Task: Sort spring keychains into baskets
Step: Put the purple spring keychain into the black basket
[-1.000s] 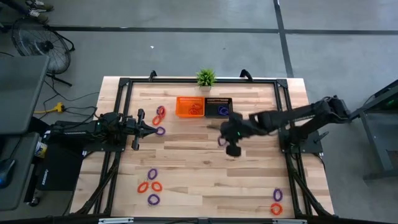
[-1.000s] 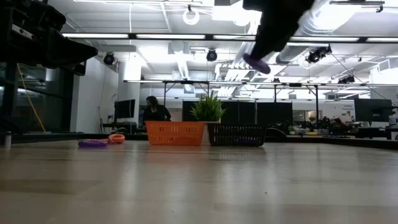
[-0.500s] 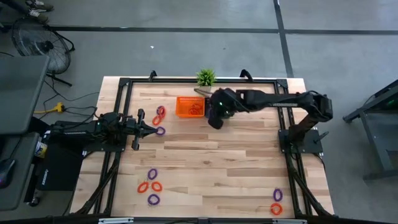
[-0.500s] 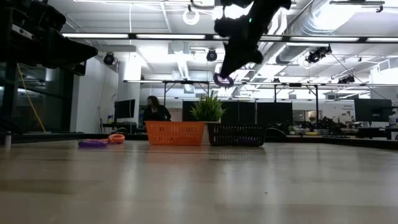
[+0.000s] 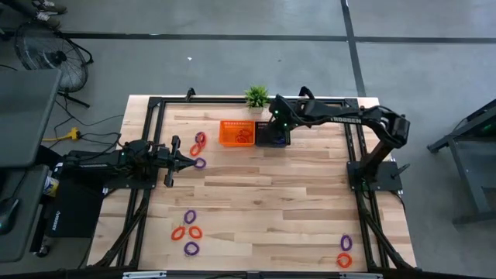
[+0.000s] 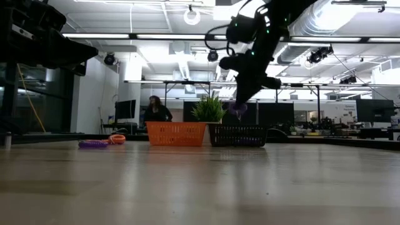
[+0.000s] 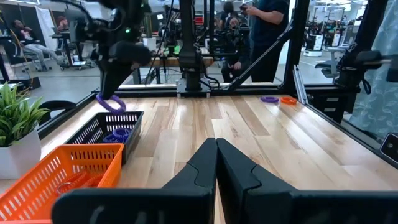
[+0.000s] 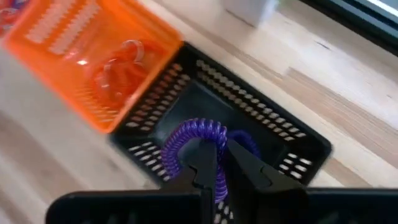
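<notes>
No readable labels; my right end effector hangs over the black basket, pinching a purple keychain. Left end effector is pressed together.

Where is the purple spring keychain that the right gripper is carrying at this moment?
The purple coiled spring keychain is pinched in the right gripper, held in the air directly above the black mesh plastic basket, which sits beside the orange mesh basket at the table's far edge.

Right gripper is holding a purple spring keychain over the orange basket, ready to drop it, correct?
Not quite. The right gripper does hold a purple spring keychain, but it hangs over the black basket, not the orange basket beside it. The right wrist view shows the black mesh directly beneath the closed jaws, and the high view agrees.
</notes>
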### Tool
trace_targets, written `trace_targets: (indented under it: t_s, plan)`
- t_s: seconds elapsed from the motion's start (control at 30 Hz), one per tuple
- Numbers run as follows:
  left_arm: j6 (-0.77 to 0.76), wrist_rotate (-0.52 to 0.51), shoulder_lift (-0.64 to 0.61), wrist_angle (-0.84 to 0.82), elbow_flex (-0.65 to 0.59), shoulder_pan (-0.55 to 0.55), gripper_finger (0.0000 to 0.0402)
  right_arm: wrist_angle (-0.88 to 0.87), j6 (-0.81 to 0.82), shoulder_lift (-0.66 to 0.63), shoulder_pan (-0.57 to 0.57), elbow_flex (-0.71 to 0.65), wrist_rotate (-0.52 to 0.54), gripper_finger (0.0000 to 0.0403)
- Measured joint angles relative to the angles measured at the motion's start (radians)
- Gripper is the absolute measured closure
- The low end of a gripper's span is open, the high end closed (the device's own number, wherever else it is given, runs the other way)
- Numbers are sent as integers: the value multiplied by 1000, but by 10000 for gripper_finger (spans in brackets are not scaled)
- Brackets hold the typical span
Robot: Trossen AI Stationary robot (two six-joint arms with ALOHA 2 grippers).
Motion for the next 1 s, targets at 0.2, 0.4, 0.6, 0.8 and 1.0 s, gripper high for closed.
trace_targets:
  t_s: [0.2,0.4,0.6,0.8,1.0]
  plan:
    - [0,0,0,0,0,0,401,67,31,50,-28,-24,-55,386]
    - [0,0,0,0,0,0,401,138,32,114,-36,-24,-101,386]
    - [0,0,0,0,0,0,401,141,21,135,-46,-24,-102,385]
    - [0,0,0,0,0,0,401,138,3,135,-54,-23,-96,365]
    - [0,0,0,0,0,0,401,120,-3,135,-55,-23,-94,324]
